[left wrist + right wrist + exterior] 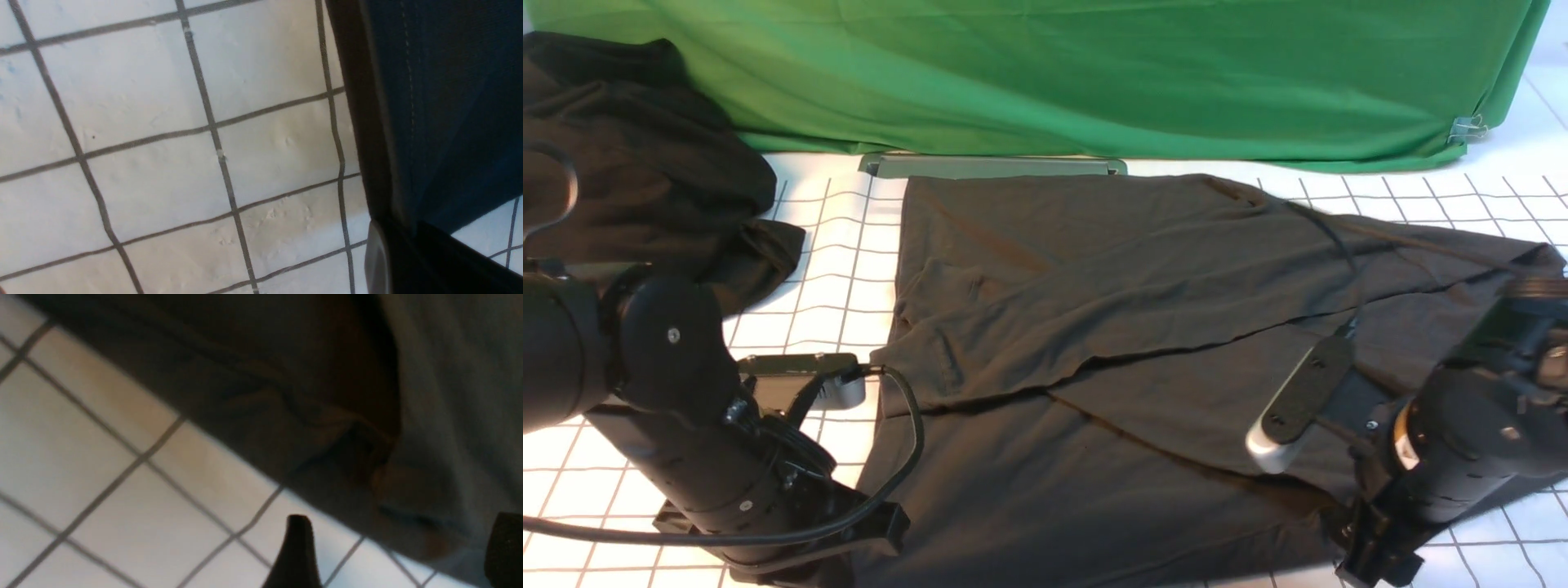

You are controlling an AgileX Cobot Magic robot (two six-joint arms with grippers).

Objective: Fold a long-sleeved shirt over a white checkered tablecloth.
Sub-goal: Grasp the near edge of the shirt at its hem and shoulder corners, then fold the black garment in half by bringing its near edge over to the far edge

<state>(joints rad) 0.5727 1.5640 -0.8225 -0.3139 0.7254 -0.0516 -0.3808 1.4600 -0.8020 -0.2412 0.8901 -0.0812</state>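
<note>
Evidently, the shirt (1094, 478) lies spread over the checkered tablecloth (564, 469), in front of and between the two arms, with one layer laid across another and a long ridge running slantwise over it. That arrangement suggests a fold partly made, with the near side probably next to be dealt with.

The left gripper (402, 230) is closed on a stitched edge of the shirt, close to a corner. Holding it there makes sense: a stitched edge gives a firm bite, and a grip near the corner can steer that whole side or anchor it while the other arm works.

The right gripper (402, 543) has its jaws wide apart, with nothing clamped between them. It sits over the shirt's near edge, where the fabric bunches into small creases beside the tablecloth. Standing open there, it seems placed either to take hold of that edge or to leave it free; which of the two, I cannot tell. A grip on both sides would let the near edge travel evenly, whereas pulling with the left alone would likely skew the fold.

The dark garment (637, 163) is heaped beyond the left arm, apart from the shirt, which leaves the fold unhindered. The green cloth (1094, 73) hangs behind the work area, with a clip (1467, 129) at its lower corner, presumably to keep it tidy.
</note>
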